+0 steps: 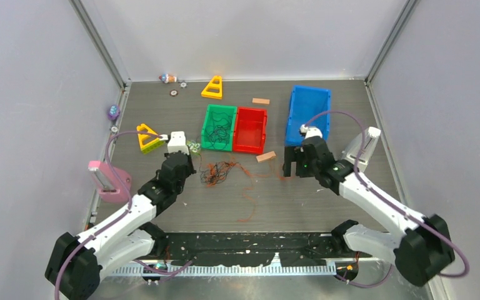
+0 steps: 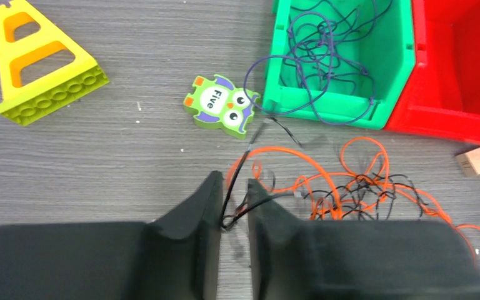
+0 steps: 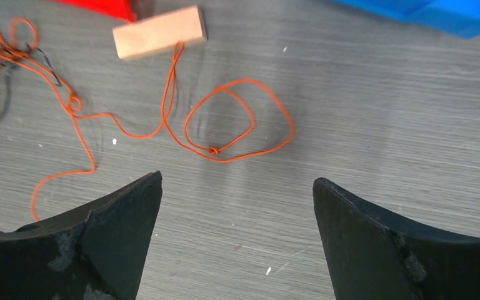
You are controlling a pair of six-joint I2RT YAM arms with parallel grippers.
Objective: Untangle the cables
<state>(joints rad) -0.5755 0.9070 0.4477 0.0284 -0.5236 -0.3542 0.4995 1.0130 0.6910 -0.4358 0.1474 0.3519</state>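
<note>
A clump of thin orange and black cables point(image 1: 220, 172) lies mid-table; it also shows in the left wrist view point(image 2: 356, 190). My left gripper point(image 1: 190, 165) point(image 2: 234, 187) is at the clump's left edge. Its jaws are nearly together, with a black strand point(image 2: 240, 165) loose between them and raised off the table. An orange strand runs right from the clump and ends in a knotted loop point(image 3: 237, 125). My right gripper point(image 1: 297, 170) point(image 3: 237, 184) is open and empty just short of that loop. More dark cables point(image 2: 322, 50) lie in the green bin point(image 2: 387, 81), one loop hanging over its rim.
Behind the clump stand the green bin point(image 1: 205, 134), a red bin point(image 1: 250, 130) and a blue bin point(image 1: 308, 112). A green owl tile point(image 2: 220, 105) and a yellow block point(image 2: 44, 69) lie ahead of my left gripper. A wood block point(image 3: 158, 32) lies by the orange strand. A pink object point(image 1: 109, 181) stands left.
</note>
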